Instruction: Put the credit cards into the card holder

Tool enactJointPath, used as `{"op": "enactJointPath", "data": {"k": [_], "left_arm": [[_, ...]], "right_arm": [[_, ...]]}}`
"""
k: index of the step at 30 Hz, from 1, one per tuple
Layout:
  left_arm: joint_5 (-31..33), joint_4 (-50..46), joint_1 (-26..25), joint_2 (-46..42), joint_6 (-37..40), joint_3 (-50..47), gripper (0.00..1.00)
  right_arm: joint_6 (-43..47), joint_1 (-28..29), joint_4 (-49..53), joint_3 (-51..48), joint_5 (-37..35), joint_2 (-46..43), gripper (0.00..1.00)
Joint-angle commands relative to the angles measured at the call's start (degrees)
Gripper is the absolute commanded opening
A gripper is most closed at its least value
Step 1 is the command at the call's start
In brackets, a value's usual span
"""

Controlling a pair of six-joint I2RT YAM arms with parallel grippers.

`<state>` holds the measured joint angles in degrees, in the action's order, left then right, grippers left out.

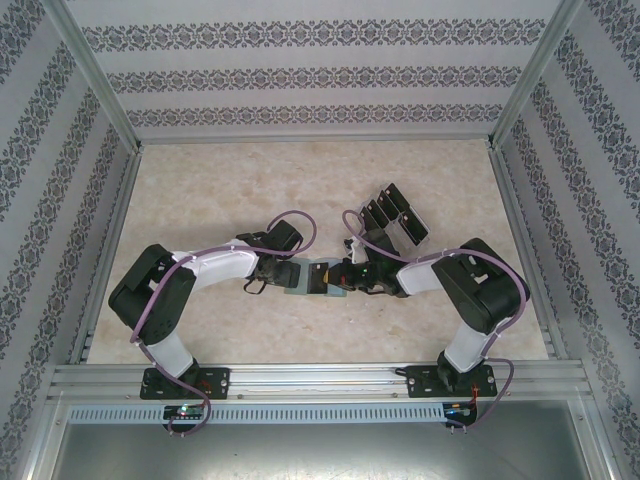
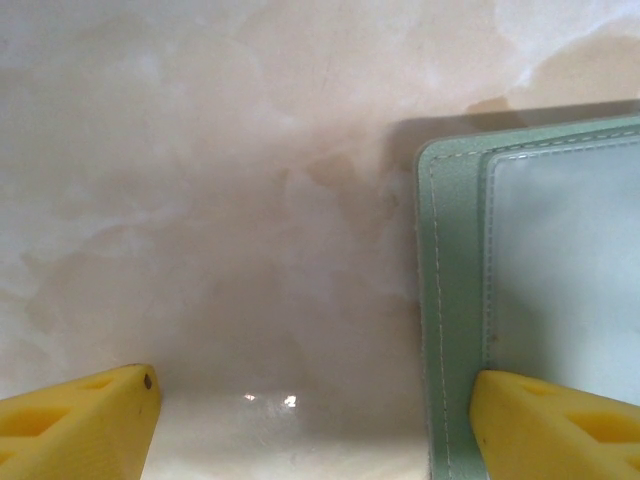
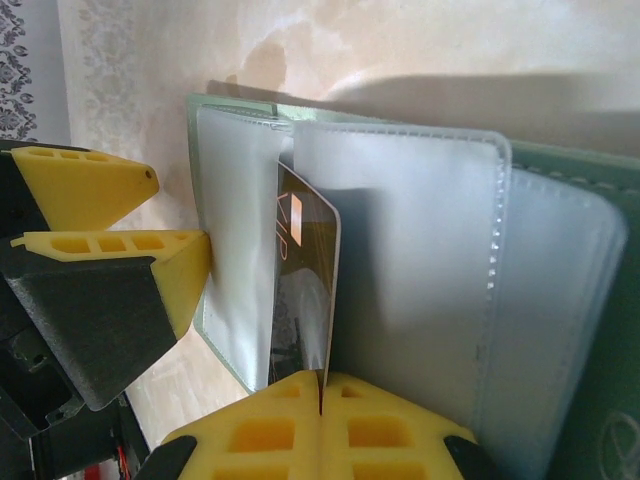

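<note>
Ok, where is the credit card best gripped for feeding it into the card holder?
By its trailing end, pinched across the flat faces, from the side away from the clear sleeves. The credit card lies nearly flat, its leading end among the card holder's sleeves, so only the trailing end is free; the right tool is shut on it there.

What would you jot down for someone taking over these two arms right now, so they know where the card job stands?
Left gripper: open, one finger at the edge of the card holder, apparently steadying it.
Right gripper: shut on one credit card, whose far end sits among the holder's clear sleeves.
The card holder lies open between the two grippers. The other cards stand in a row further back.
Done: no card visibly seated yet.
Left: push this card home, then fetch the rest.
</note>
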<state>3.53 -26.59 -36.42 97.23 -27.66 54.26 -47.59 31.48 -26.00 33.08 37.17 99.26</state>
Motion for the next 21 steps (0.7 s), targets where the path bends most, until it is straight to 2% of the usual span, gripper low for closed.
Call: {"op": "enactJointPath", "data": {"k": [1, 21], "left_arm": [[3.0, -2.0, -0.4, 1.5, -0.6, -1.6, 0.82], [2.1, -1.1, -0.4, 1.0, -0.6, -2.5, 0.82]], "right_arm": [[1.5, 0.8, 2.0, 0.7, 0.9, 2.2, 0.00], [-4.9, 0.8, -0.9, -1.3, -6.6, 1.0, 0.00]]}}
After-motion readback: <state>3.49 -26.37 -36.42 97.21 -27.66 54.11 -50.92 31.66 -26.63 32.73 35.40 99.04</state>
